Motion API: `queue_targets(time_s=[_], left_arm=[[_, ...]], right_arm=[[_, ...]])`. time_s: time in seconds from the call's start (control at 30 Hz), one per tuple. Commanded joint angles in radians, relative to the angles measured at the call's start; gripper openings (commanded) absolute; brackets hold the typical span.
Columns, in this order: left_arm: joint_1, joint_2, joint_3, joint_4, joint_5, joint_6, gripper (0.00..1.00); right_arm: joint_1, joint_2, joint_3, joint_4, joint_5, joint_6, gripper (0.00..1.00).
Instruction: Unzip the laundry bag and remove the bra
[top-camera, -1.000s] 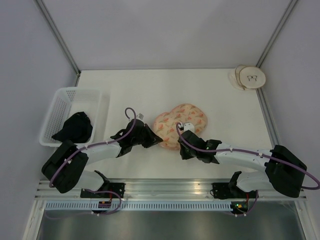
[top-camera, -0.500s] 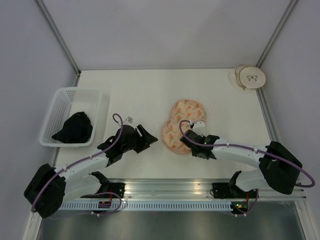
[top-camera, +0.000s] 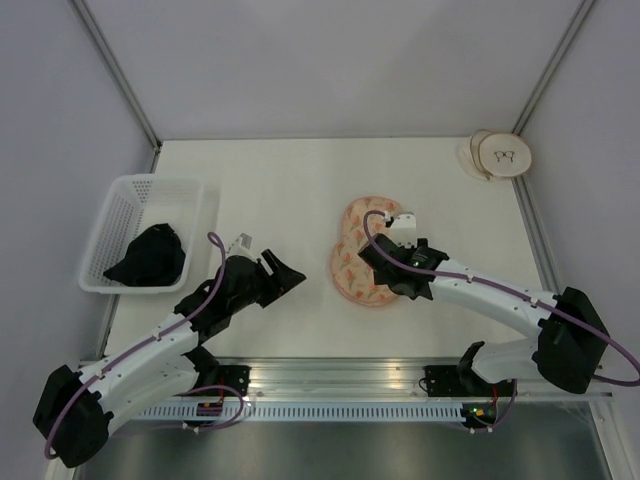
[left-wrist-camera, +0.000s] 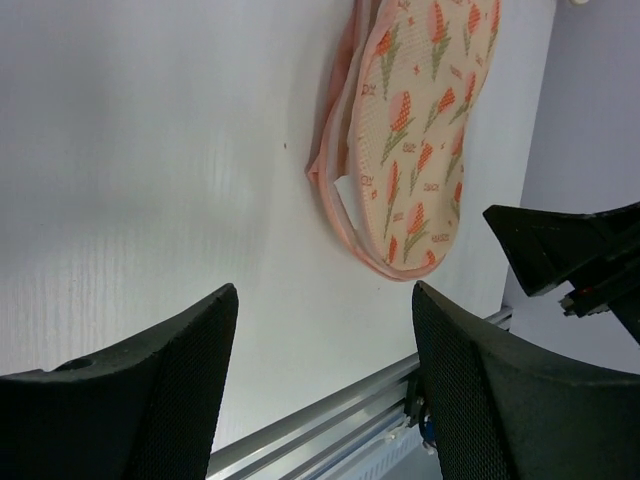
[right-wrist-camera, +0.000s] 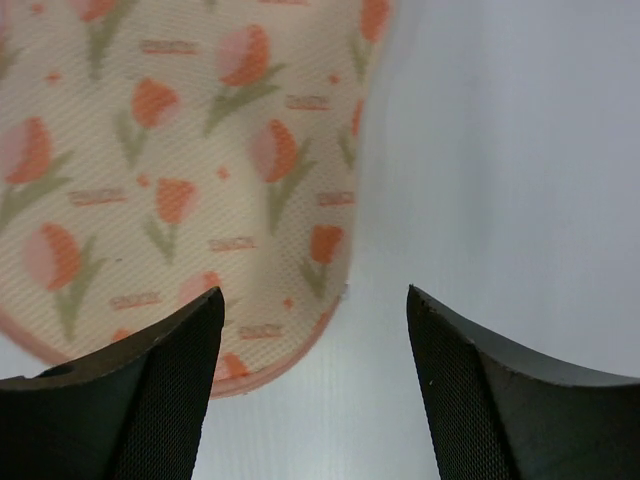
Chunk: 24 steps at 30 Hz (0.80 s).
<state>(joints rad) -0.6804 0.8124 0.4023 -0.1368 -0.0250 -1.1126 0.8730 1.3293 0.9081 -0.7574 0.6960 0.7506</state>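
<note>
Right fingers apart over laundry bag, left-wrist view shows edge gap

A: Left fingers, any room?
B: Spread wide. Bare table between them and straight ahead. The laundry bag lies further ahead, on the right-hand finger's side. The right arm blocks just beyond that finger.
A: Right fingers?
B: Also spread. The laundry bag fills the space ahead of the left-hand finger and half the gap. There's bare table ahead of the other finger.
A: Other obstacles?
B: Basket, behind the left fingers, well apart.
</note>
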Motion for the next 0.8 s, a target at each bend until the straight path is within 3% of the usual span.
queue_targets(time_s=[0.0, 0.33, 0.57, 0.63, 0.77], left_arm=[[0.002, 0.013, 0.007, -0.015, -0.003, 0.05, 0.75], [0.002, -0.061, -0.017, -0.04, -0.015, 0.033, 0.75], [0.002, -0.134, -0.034, -0.079, -0.033, 0.02, 0.75], [0.002, -0.151, -0.034, -0.095, -0.047, 0.022, 0.75], [0.002, -0.179, -0.037, -0.11, -0.058, 0.025, 0.75]], right_arm=[[0.004, -0.009, 0.029, 0.209, -0.234, -0.2, 0.78], [0.083, 0.275, 0.273, 0.299, -0.331, -0.284, 0.78], [0.086, 0.485, 0.399, 0.182, -0.165, -0.226, 0.77], [0.084, 0.505, 0.41, 0.179, -0.164, -0.223, 0.74], [0.084, 0.545, 0.422, 0.162, -0.139, -0.208, 0.54]])
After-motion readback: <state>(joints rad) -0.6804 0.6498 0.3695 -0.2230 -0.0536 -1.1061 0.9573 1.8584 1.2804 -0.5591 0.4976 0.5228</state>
